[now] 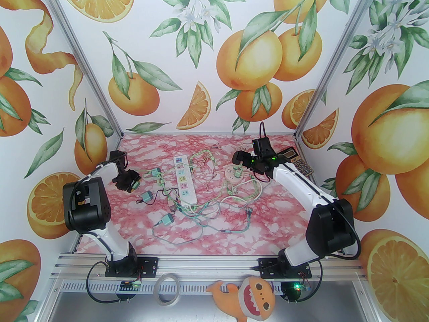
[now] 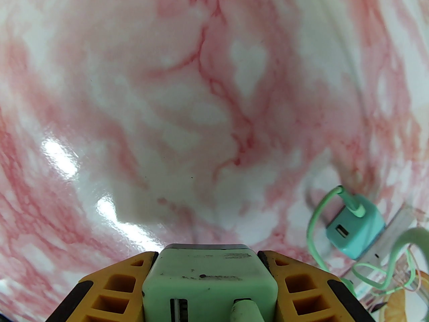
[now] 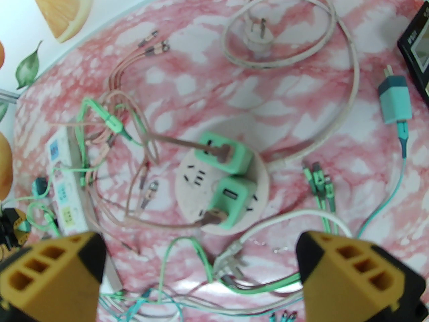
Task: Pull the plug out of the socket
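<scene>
A round pale socket (image 3: 191, 193) lies on the pink marbled table with two mint-green plugs, one (image 3: 231, 153) at its far side and one (image 3: 234, 198) nearer, both standing in it. My right gripper (image 3: 201, 258) hangs open above this socket (image 1: 231, 176), its yellow fingertips (image 3: 83, 257) spread wide with nothing between them. In the top view my right gripper (image 1: 240, 161) is just behind the socket. My left gripper (image 2: 209, 280) is shut on another mint-green plug (image 2: 209, 273), held just above bare table at the far left (image 1: 130, 182).
A long white power strip (image 1: 183, 179) lies mid-table amid tangled green and pink cables (image 1: 207, 210). Loose teal plugs (image 1: 146, 197) (image 1: 166, 219) lie left of it, another (image 2: 355, 226) near my left gripper. A calculator (image 1: 300, 164) sits at the back right.
</scene>
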